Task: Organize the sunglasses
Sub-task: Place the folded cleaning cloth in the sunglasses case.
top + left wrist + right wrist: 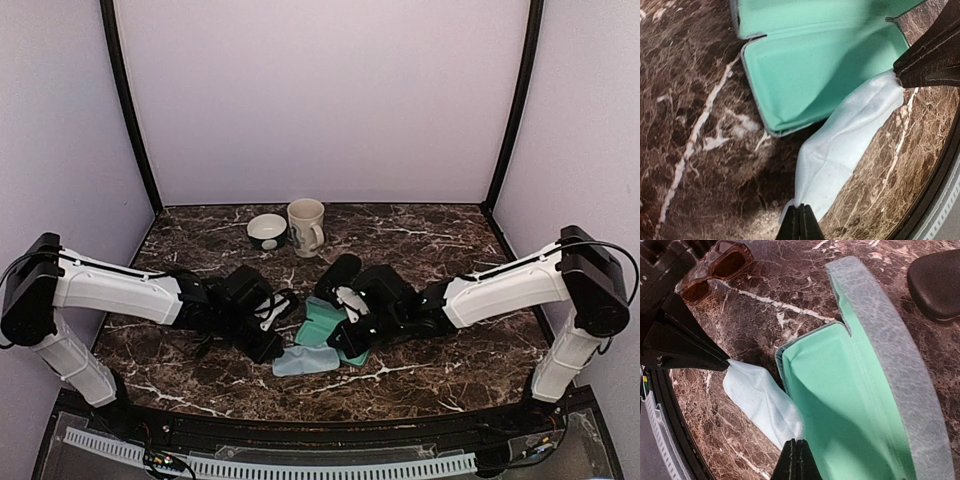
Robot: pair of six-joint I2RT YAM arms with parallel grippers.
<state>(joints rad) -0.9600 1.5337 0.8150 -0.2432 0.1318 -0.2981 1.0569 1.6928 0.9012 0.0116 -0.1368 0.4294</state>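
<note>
The left gripper [801, 222] and right gripper [796, 457] are each clamped on one end of the cloth [850, 135], which is stretched along the near edge of the open case [880, 340]. The brown sunglasses [715, 272] lie on the marble beside the left gripper, outside the case; no second pair is visible.

Hazards:
- Uneven pull may slip the cloth from one pinch.
- A snagged cloth may drag the case.
- Left-arm motion may sweep the sunglasses.

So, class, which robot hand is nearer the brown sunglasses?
Left. The left hand pinches the cloth beside the brown sunglasses; the right hand pinches its other end, farther away, by the open case.
</note>
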